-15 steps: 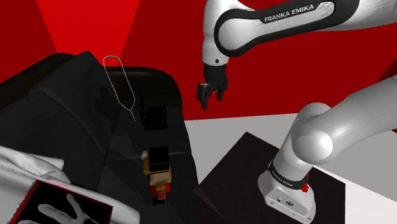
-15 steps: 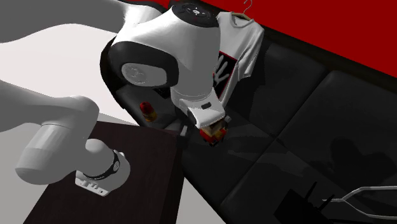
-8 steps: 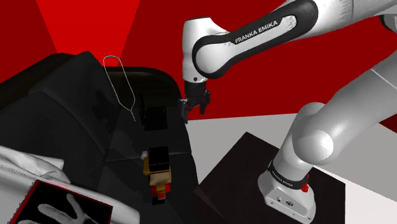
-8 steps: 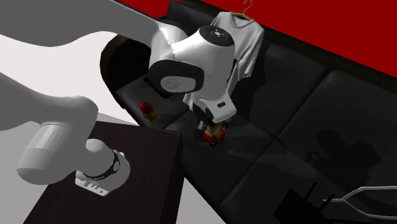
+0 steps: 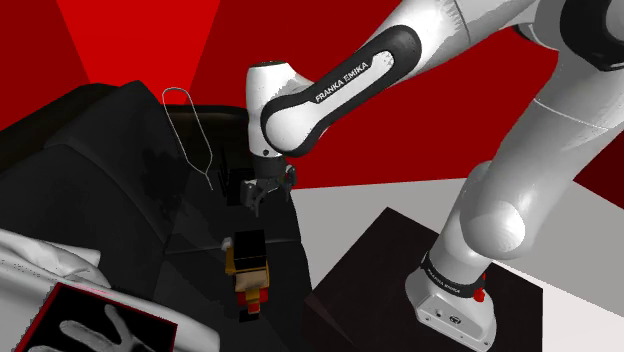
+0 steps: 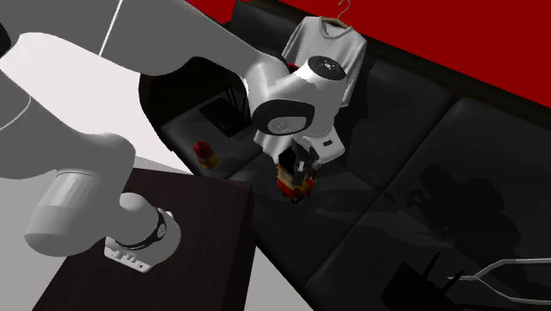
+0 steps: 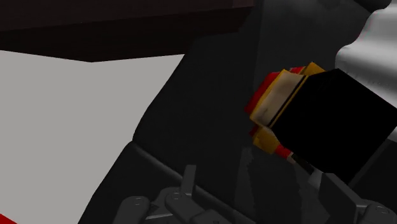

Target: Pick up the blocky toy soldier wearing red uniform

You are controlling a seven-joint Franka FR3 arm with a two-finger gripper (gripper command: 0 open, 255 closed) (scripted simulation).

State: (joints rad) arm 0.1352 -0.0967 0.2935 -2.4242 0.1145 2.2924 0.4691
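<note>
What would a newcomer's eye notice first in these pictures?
The blocky toy soldier, red and yellow with a black hat, on the black sofa. The big white arm bends down over it, its open fingers close by. A bright red wall stands behind.

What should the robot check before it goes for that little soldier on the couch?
1. The fingers stand apart: ok.
2. The gripper is empty: ok.
3. The soldier is in sight, standing on the sofa: ok.
4. The soldier is between the fingers: not ok; it stands ahead of them, nearer one finger.
5. Room around the soldier: ok; the shirt lies apart from it.
</note>
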